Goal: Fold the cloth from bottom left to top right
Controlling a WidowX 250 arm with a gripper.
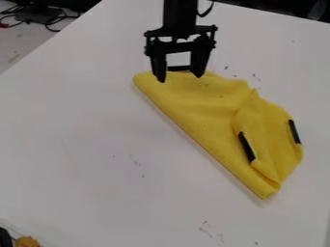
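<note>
1. One orange-brown thing [27,241] in the near left corner, beside something black [5,238].
2. Dark cables [57,20] at far left, beyond the table [77,135].
3. Hangs down over the far left end of the yellow cloth [193,113]: black gripper [180,78], fingers [158,65] spread apart, holding nothing; cannot tell if touching.
4. Lies folded right of centre, straight edge slanting from far left to near right; bunched at right, around two black strips [247,147].
</note>
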